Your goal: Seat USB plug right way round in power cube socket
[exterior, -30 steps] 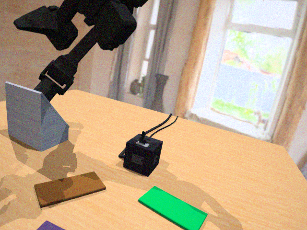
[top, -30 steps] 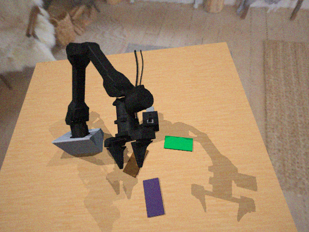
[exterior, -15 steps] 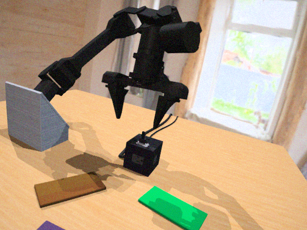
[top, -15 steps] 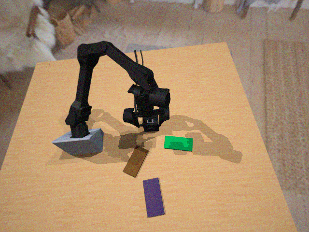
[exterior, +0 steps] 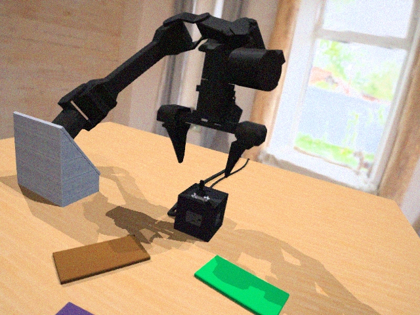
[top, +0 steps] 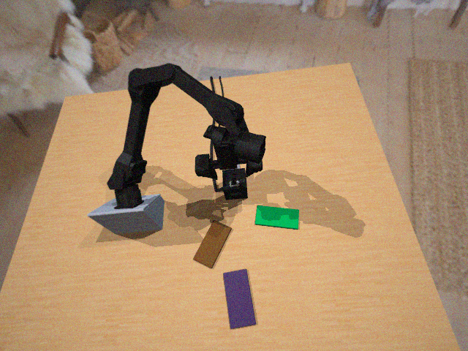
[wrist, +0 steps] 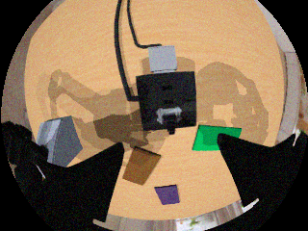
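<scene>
The black power cube [top: 236,194] [exterior: 215,222] [wrist: 185,89] stands on the table. The plug is on its top face, a small dark stub [exterior: 201,185] beside bright metal [exterior: 200,196]; the metal also shows in the wrist view [wrist: 169,115]. How deep the plug sits and which way round it is cannot be made out. My gripper [exterior: 203,168] [wrist: 172,144] is wide open and empty, pointing down. Its fingertips are above the height of the cube's top, one to each side of the plug in the exterior view, and touch nothing.
Two dark cables [exterior: 216,176] [wrist: 117,48] run back from the cube; a grey block [wrist: 163,59] sits behind it. A brown slab [top: 212,244] [exterior: 100,259], a green slab [top: 277,218] [exterior: 242,285] and a purple slab [top: 239,298] lie nearer the front. The arm's grey wedge base [top: 131,222] stands left.
</scene>
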`<state>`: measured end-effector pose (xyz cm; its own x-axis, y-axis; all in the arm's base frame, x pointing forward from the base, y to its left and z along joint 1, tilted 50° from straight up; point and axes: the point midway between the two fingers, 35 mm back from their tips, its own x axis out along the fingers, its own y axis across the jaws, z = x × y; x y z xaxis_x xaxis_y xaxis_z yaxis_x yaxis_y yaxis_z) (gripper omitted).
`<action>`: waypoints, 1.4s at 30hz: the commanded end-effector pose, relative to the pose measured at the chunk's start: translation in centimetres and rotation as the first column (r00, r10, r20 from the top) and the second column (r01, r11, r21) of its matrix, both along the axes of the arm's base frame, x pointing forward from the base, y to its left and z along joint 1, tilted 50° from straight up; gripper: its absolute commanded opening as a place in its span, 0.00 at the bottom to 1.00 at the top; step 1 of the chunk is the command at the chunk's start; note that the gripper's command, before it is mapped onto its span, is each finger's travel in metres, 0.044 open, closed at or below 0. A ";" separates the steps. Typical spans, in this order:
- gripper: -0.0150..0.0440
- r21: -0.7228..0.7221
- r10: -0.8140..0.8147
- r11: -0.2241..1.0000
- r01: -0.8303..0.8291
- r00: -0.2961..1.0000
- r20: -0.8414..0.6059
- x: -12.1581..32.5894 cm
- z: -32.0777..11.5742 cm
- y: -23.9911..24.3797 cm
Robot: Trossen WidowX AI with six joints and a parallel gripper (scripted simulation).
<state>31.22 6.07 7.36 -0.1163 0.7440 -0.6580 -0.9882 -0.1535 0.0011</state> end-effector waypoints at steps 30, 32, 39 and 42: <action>1.00 0.009 0.001 1.000 -0.001 1.000 0.006 -0.2 -1.8 2.2; 1.00 0.009 0.001 1.000 -0.001 1.000 0.006 -0.2 -1.8 2.2; 0.73 0.003 0.007 1.000 -0.007 1.000 0.016 0.0 -1.7 2.1; 0.60 0.003 0.007 1.000 -0.007 1.000 0.016 0.0 -1.7 2.1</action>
<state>31.22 8.17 5.64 -0.1110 0.7454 -0.6573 -0.9869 -0.1603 -0.0152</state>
